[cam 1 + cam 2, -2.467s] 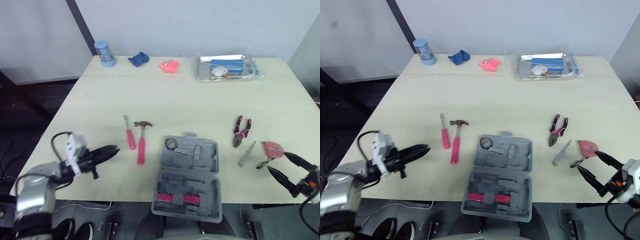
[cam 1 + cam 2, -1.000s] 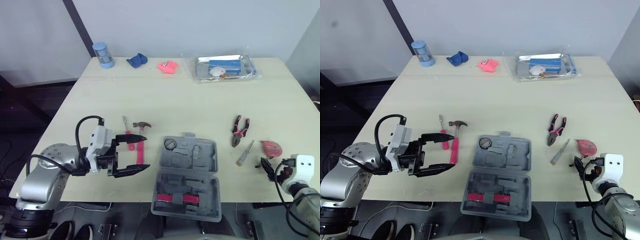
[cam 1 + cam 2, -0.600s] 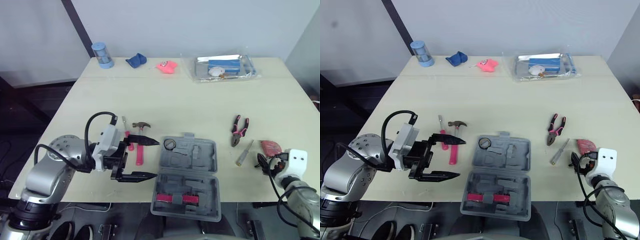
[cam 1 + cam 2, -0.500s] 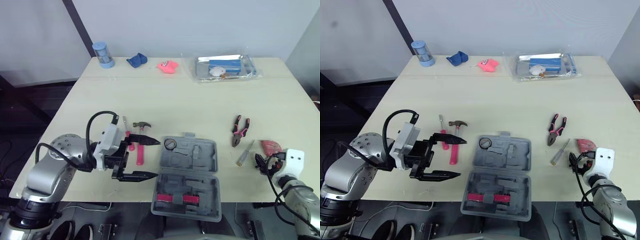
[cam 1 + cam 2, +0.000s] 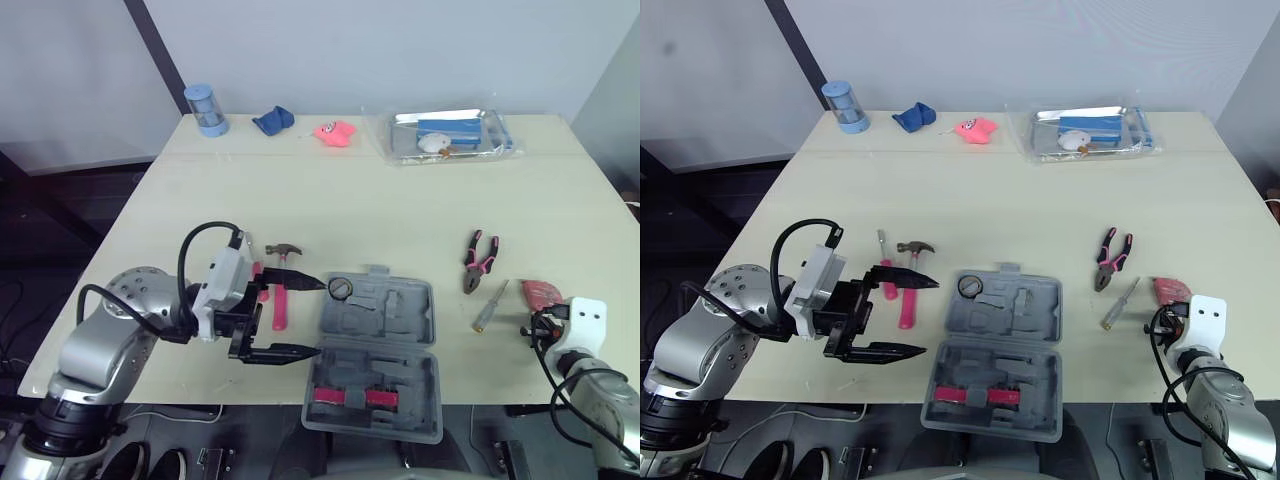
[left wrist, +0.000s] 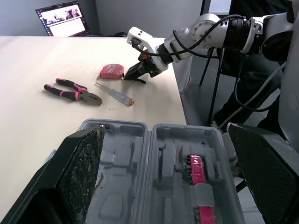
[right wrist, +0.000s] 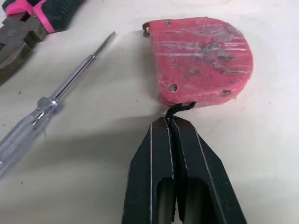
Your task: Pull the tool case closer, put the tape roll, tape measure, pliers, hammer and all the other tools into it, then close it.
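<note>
left gripper (image 5: 320,317): my fingers stood wide apart and level with the table, with nothing between them.
tool case (image 5: 382,330): it lay open directly ahead of my left jaws, its side edge at my fingertips. I could not tell whether they touched it.
bit holder (image 6: 196,170): this pink strip sat in the case half nearer the table's edge, ahead of my left jaws.
tape roll (image 5: 341,288): a dark ring lay at the corner of the case's other half, just beyond one of my left fingertips.
hammer (image 5: 280,305): it lay on the table (image 5: 400,200) behind my left fingertips, its pink handle crossing under one finger.
pink screwdriver (image 5: 885,270): it lay beside the hammer, further back along my left gripper and partly hidden by it.
right gripper (image 7: 169,122): my fingers were pressed together.
tape measure (image 7: 201,60): the red body lay just ahead of my right jaws. Its black cord (image 7: 176,109) met my fingertips, but I could not tell whether it was pinched.
clear screwdriver (image 7: 51,116): it lay on the table beside my right jaws, apart from them.
pliers (image 5: 480,262): they lay beyond that screwdriver, well ahead of my right jaws.
</note>
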Controlling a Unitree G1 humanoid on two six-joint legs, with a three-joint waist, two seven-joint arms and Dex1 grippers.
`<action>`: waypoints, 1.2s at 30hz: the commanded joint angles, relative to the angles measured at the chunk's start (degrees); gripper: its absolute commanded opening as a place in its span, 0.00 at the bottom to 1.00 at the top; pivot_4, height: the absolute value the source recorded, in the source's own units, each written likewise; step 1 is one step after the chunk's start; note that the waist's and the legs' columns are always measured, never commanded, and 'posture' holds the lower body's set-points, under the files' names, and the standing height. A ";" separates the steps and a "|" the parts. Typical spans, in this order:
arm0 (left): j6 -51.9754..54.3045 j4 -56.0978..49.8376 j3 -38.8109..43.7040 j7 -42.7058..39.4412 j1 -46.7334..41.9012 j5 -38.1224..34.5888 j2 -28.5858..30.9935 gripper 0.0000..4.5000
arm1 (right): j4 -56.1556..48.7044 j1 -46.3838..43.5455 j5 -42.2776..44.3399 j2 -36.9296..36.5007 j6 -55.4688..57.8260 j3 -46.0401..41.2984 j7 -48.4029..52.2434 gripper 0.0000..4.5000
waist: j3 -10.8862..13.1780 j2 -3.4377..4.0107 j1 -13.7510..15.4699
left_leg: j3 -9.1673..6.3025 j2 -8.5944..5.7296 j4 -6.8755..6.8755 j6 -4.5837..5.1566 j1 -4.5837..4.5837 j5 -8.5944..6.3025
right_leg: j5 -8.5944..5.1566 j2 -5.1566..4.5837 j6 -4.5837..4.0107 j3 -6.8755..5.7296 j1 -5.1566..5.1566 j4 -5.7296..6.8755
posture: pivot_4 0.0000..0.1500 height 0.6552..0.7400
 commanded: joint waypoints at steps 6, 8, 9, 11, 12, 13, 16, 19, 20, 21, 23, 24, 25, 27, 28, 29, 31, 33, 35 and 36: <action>-0.85 -2.33 -0.01 -0.87 -1.42 -1.59 -0.09 1.00 | -10.06 8.00 0.05 -6.92 0.74 5.45 9.85 0.01 | 0.01 0.01 0.02 | -0.01 0.00 -0.01 0.00 0.00 0.00 | 0.00 0.00 0.00 0.00 0.00 -0.01 | 1.00 1.00; -0.78 -2.49 -0.20 -1.10 -1.63 -1.74 -0.06 1.00 | -12.79 10.62 0.40 -8.76 1.34 7.11 12.40 0.01 | 0.01 0.01 0.02 | -0.01 0.00 -0.01 0.00 0.00 0.00 | 0.00 0.00 0.00 -0.01 0.00 -0.01 | 1.00 1.00; -0.73 -2.55 -0.24 -1.20 -1.73 -1.81 -0.03 1.00 | -13.90 11.87 0.35 -9.61 1.50 7.72 13.42 0.01 | 0.01 0.01 0.02 | -0.01 0.00 -0.01 0.00 -0.01 0.00 | -0.01 0.00 0.00 -0.01 0.00 -0.01 | 1.00 1.00; -0.59 -2.68 -0.32 -1.52 -1.91 -2.01 0.08 1.00 | -15.51 14.07 0.36 -10.85 1.66 8.46 14.95 0.01 | 0.02 -0.01 0.04 | -0.01 0.00 0.00 0.00 -0.01 0.00 | -0.01 0.00 0.01 0.00 0.00 -0.02 | 1.00 1.00; -0.49 -2.74 -0.36 -1.75 -1.97 -2.12 0.16 1.00 | -16.14 15.13 0.41 -11.42 1.73 8.81 15.69 0.01 | 0.02 -0.01 0.04 | -0.01 0.00 0.00 0.00 -0.01 0.00 | -0.01 0.00 0.01 0.00 0.00 -0.03 | 1.00 1.00; -0.47 -2.73 -0.44 -2.14 -2.03 -2.17 0.29 1.00 | -17.02 16.70 0.35 -12.31 1.66 9.42 16.92 0.01 | 0.02 -0.01 0.06 | -0.01 0.00 0.00 0.00 -0.01 0.00 | -0.01 0.00 0.01 0.00 0.00 -0.02 | 1.00 1.00; -0.55 -2.52 -0.59 -2.97 -2.14 -2.06 0.52 1.00 | -18.51 19.42 0.24 -13.71 1.69 10.19 18.78 0.01 | 0.04 -0.04 0.09 | -0.02 0.00 0.00 0.00 -0.02 0.00 | -0.01 0.00 0.01 -0.01 0.00 -0.04 | 1.00 1.00; -0.69 -2.29 -0.49 -3.45 -2.10 -1.91 0.60 1.00 | -18.89 20.50 -0.07 -14.10 1.49 10.20 19.39 0.01 | 0.04 -0.04 0.07 | -0.01 0.00 0.00 0.00 -0.02 0.00 | -0.01 0.00 0.01 -0.01 0.00 -0.04 | 1.00 1.00; -0.84 -2.08 -0.54 -3.66 -2.12 -1.72 0.61 1.00 | -18.91 20.73 -0.11 -14.11 1.44 10.13 19.54 0.01 | 0.04 -0.05 0.08 | -0.01 0.00 0.00 0.00 -0.02 0.00 | -0.01 0.00 0.01 -0.01 0.00 -0.05 | 1.00 1.00; -0.93 -1.88 -0.57 -3.85 -2.14 -1.64 0.59 1.00 | -18.86 20.86 -0.26 -14.21 1.22 10.25 19.80 0.01 | 0.04 -0.05 0.08 | -0.01 0.00 0.00 0.00 -0.02 0.00 | -0.01 0.00 0.01 -0.01 0.00 -0.05 | 1.00 1.00; -1.08 -1.62 -0.58 -4.16 -2.16 -1.51 0.56 1.00 | -18.89 21.12 -0.56 -14.82 0.82 10.83 20.82 0.01 | 0.04 -0.05 0.09 | -0.01 0.00 0.00 0.00 -0.03 0.00 | -0.01 0.00 0.01 -0.01 0.00 -0.05 | 1.00 1.00; -1.11 -1.57 -0.56 -4.25 -2.16 -1.50 0.55 1.00 | -18.92 21.20 -0.66 -15.02 0.67 11.06 21.20 0.01 | 0.04 -0.05 0.10 | -0.01 0.00 0.00 0.00 -0.03 0.00 | -0.01 0.00 0.01 -0.01 0.00 -0.05 | 1.00 1.00; -1.11 -1.53 -0.55 -4.35 -2.16 -1.49 0.57 1.00 | -18.98 21.29 -0.59 -15.12 0.58 11.02 21.45 0.01 | 0.04 -0.06 0.11 | -0.01 0.00 0.00 0.00 -0.03 0.00 | -0.01 0.00 0.01 -0.02 0.00 -0.06 | 1.00 1.00; -1.11 -1.48 -0.55 -4.45 -2.18 -1.51 0.56 1.00 | -19.32 21.80 0.03 -15.63 0.15 10.64 22.87 0.01 | 0.05 -0.06 0.13 | -0.02 0.00 0.00 0.00 -0.03 0.00 | -0.01 0.00 0.01 -0.02 0.00 -0.06 | 1.00 1.00; -1.10 -1.47 -0.53 -4.49 -2.19 -1.50 0.54 1.00 | -19.40 21.94 0.15 -15.73 0.04 10.51 23.32 0.01 | 0.05 -0.06 0.14 | -0.02 0.00 0.00 0.00 -0.03 0.00 | -0.01 0.00 0.01 -0.02 0.00 -0.06 | 1.00 1.00; -1.17 -1.44 -0.38 -4.65 -2.02 -1.53 0.55 1.00 | -19.76 22.44 1.13 -15.85 -0.10 9.67 24.46 0.06 | 0.05 -0.06 0.15 | -0.02 0.00 0.00 0.00 -0.03 0.00 | -0.01 0.00 0.01 -0.02 0.00 -0.06 | 1.00 1.00; -1.44 -1.33 -0.08 -5.04 -1.61 -1.52 0.64 1.00 | -20.50 23.44 2.13 -16.37 -0.19 8.30 25.98 0.19 | 0.05 -0.06 0.17 | -0.02 0.01 0.00 0.00 -0.03 0.00 | -0.01 0.00 0.01 -0.02 0.00 -0.06 | 1.00 1.00; -1.65 -1.32 0.16 -5.34 -1.23 -1.50 0.77 1.00 | -21.62 25.36 2.70 -18.00 -0.62 7.37 28.49 0.41 | 0.05 -0.06 0.17 | -0.02 0.01 0.00 0.00 -0.04 0.00 | -0.01 0.00 0.01 -0.02 0.00 -0.06 | 1.00 1.00; -1.82 -1.27 0.34 -5.51 -1.03 -1.49 0.88 1.00 | -22.60 27.48 3.29 -19.55 -1.37 5.85 30.91 0.63 | 0.05 -0.07 0.20 | -0.02 0.01 0.01 0.00 -0.05 0.00 | -0.01 -0.01 0.01 -0.02 0.00 -0.07 | 1.00 1.00; -1.91 -1.25 0.45 -5.57 -0.93 -1.50 0.94 1.00 | -23.00 28.48 3.84 -20.09 -1.81 4.58 32.07 0.75 | 0.06 -0.08 0.20 | -0.02 0.00 0.01 0.00 -0.04 0.00 | -0.01 -0.01 0.01 -0.02 0.00 -0.07 | 1.00 1.00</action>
